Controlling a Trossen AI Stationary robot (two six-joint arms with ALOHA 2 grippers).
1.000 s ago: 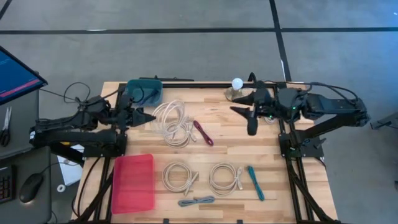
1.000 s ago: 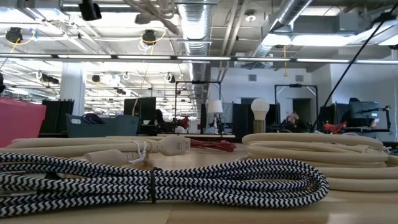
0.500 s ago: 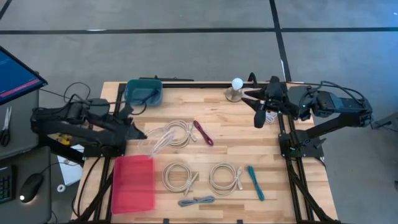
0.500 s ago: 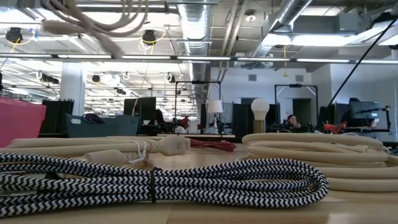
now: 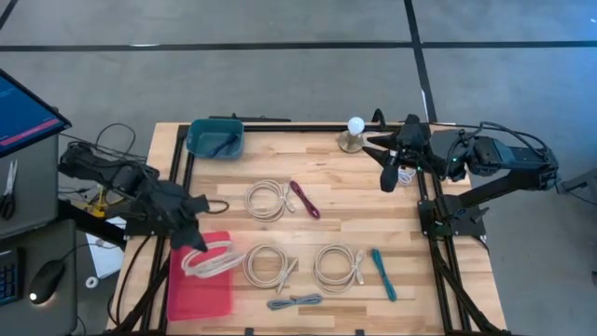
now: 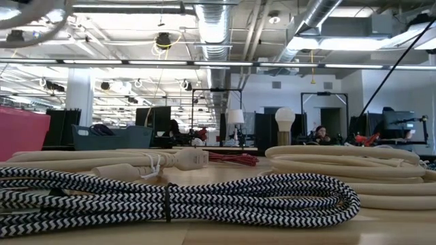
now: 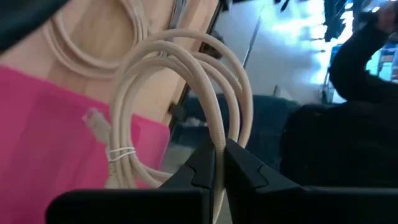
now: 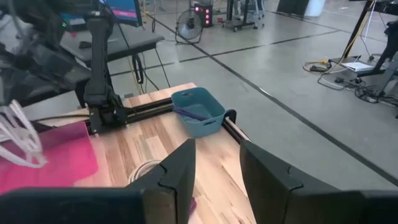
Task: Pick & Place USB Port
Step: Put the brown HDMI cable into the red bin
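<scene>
Cream cable coil (image 5: 211, 259) over the pink tray (image 5: 198, 294), left gripper (image 7: 219, 163) pinching it, we see other coils (image 5: 268, 200) and teal bin (image 5: 215, 138) well apart, right gripper (image 8: 214, 163) spread near a bulb (image 5: 354, 126), low view perhaps shows only the coil's edge.

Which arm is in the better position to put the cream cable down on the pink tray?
The left. Its gripper is shut on the coiled cream cable, which hangs over the pink tray. The right gripper, open, waits at the table's far right edge.
</scene>
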